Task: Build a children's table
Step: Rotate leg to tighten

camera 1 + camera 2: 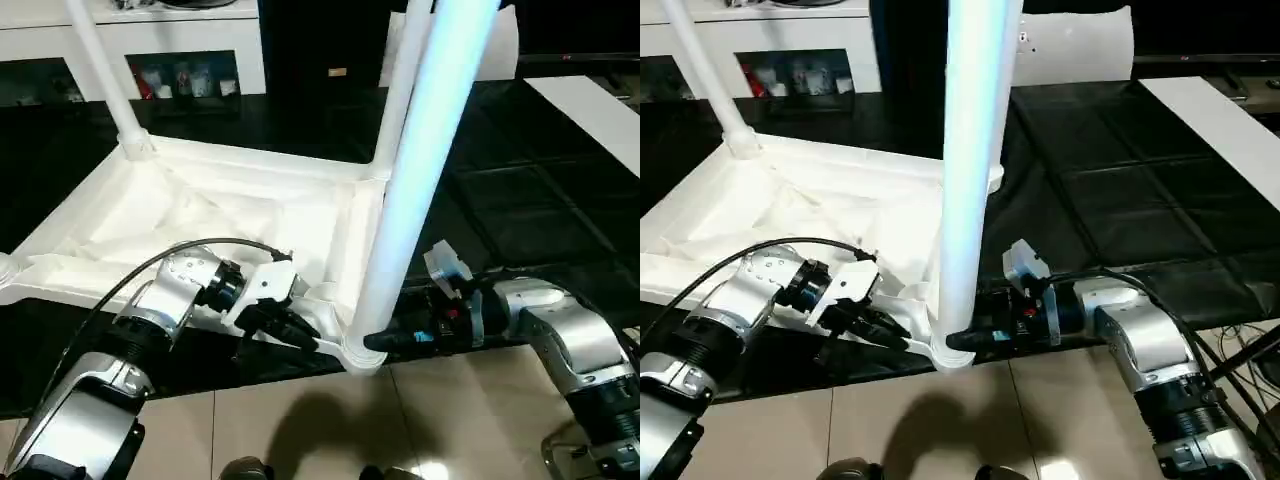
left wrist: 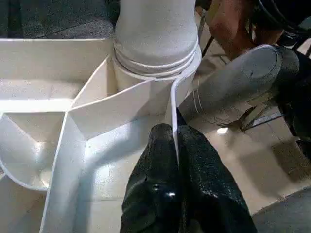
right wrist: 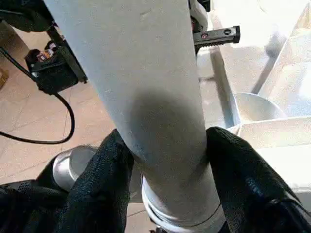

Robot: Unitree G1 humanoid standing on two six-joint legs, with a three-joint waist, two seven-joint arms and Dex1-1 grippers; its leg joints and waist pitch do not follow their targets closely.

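The table top lies upside down on the black-covered work table, legs standing up from its corner sockets. The left gripper is clenched on the thin rim beside the near corner. The right gripper grasps the near leg just above its socket.

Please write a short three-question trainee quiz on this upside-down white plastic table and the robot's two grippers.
1. True or false: the left gripper pinches the thin rim wall of the upturned white plastic table top.
2. What does the right gripper clasp? A) a black cable B) the round white near-corner leg C) the cabinet
3. How many white legs stand in sockets?

Key: 1 true. 2 B. 3 three in the left eye view.
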